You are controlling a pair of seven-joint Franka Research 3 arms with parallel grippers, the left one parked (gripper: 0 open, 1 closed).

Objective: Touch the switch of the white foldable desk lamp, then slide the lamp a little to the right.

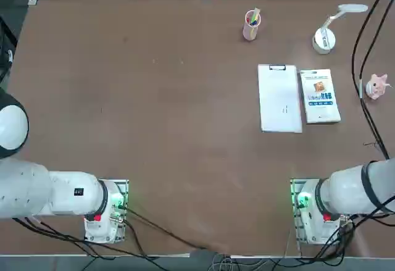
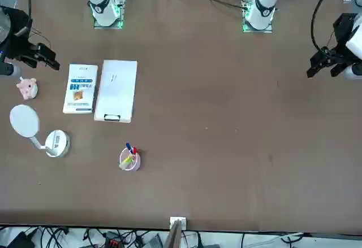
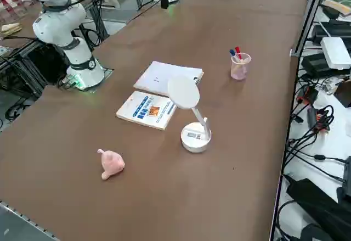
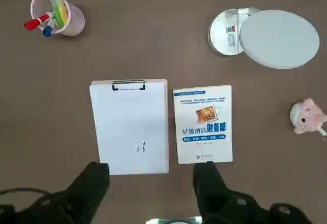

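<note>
Nothing done yet: right gripper [image 4: 150, 183] hangs high over the white clipboard [image 4: 130, 126], jaws spread and empty, well apart from the white foldable desk lamp [image 4: 255, 35]. Touching the switch [image 3: 193, 136] on its round base and sliding it right both remain.

Clipboard [image 1: 280, 98] and book [image 1: 320, 95] lie before the lamp [image 1: 324, 38].

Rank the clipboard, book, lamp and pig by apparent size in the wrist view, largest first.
1. Clipboard
2. Lamp, head and base together; only slightly larger than the book, so this pair is close
3. Book
4. Pig, clearly smallest

All are on the table, but the lamp's raised head is nearer the camera, so nearness makes it look larger.
</note>
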